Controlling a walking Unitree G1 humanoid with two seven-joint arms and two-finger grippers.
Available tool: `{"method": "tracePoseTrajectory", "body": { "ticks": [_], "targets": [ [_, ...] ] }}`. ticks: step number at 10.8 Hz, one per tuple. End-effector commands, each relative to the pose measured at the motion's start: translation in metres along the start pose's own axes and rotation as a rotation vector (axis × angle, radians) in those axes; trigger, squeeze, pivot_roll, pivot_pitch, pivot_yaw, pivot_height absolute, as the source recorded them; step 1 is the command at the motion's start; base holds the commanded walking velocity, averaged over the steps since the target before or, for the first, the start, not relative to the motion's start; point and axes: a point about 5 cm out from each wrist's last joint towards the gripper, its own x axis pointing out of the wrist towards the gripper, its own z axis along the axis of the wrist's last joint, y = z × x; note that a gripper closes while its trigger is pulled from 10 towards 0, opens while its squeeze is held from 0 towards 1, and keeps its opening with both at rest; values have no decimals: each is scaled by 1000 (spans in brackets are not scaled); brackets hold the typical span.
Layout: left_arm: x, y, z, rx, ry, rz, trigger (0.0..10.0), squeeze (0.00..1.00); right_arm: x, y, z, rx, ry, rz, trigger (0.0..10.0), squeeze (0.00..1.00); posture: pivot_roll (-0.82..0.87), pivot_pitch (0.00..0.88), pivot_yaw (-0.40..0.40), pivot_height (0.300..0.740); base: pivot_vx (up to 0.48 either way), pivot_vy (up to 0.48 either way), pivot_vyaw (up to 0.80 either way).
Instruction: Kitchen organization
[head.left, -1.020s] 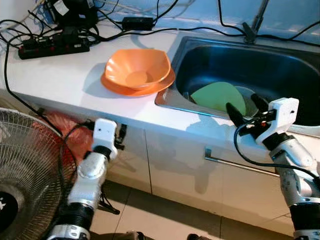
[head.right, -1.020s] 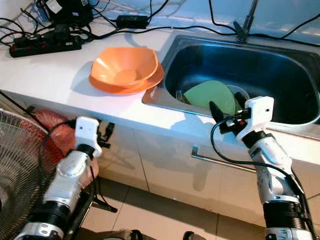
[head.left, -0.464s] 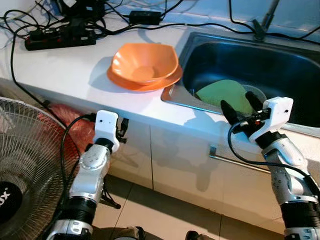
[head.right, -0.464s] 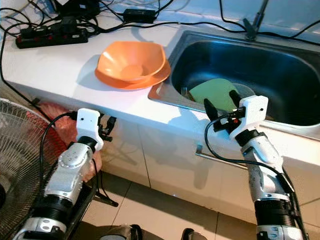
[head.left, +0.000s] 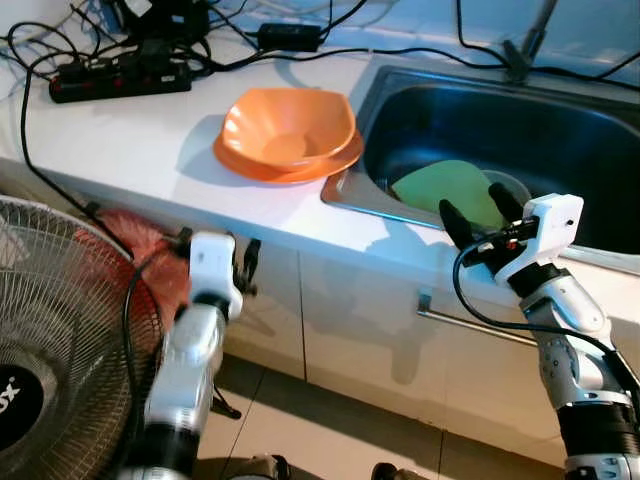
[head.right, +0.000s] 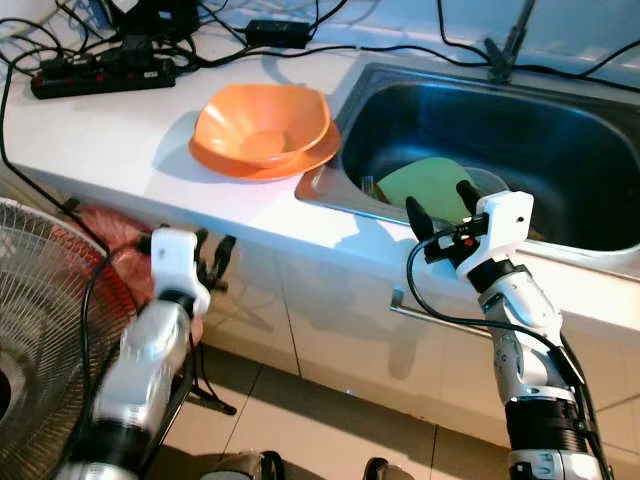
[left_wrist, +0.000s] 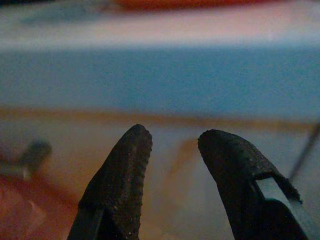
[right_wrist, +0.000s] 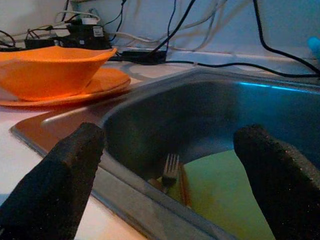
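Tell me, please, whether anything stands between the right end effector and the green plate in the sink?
Only the sink's near rim: the open right end effector hovers just outside it, and the green plate lies beyond and below, beside a fork.

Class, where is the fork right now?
The fork lies inside the sink, beside the green plate, just beyond the open right pincer.

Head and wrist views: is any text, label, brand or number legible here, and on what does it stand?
No text can be read in full.
Fan hub: a white mark, perhaps "x", cut off by the picture's edge; unreadable.
Black adapter on the counter: a white label, too small to read.
Power strip: no legible marking.
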Motion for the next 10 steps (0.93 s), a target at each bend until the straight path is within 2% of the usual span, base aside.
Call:
{"method": "tracePoseTrajectory", "body": {
  "ticks": [1, 3, 5, 6, 7, 8, 10],
  "targets": [
    [-9, -3, -7, 16, 12, 2, 10000, 0, -3, 0, -4, -4, 16, -7, 10000, 0, 23, 126, 47, 740, 0, 0, 0],
    [-30, -2, -16, 47, 42, 22, 10000, 0, -3, 2, -6, -1, 21, -2, 10000, 0, 32, 138, 47, 740, 0, 0, 0],
    [-38, 1, -14, 62, 28, 43, 10000, 0, -3, 2, -6, 1, 22, 0, 10000, 0, 35, 145, 44, 740, 0, 0, 0],
    [-41, 6, 6, 110, -85, 95, 10000, 0, -3, 4, -7, 1, 27, 10, 10000, 0, 40, 150, 38, 740, 0, 0, 0],
    [-36, 11, 33, 173, -169, 122, 10000, 0, -2, 4, -7, 2, 29, 12, 10000, 0, 46, 151, 35, 740, 0, 0, 0],
    [-33, 11, 42, 190, -190, 126, 10000, 0, -1, 5, -7, 2, 29, 15, 10000, 0, 45, 149, 34, 740, 0, 0, 0],
    [-25, 11, 77, 168, -288, 144, 10000, 0, -1, 5, -7, 4, 27, 16, 10000, 0, 45, 146, 33, 740, 0, 0, 0]
  ]
}}
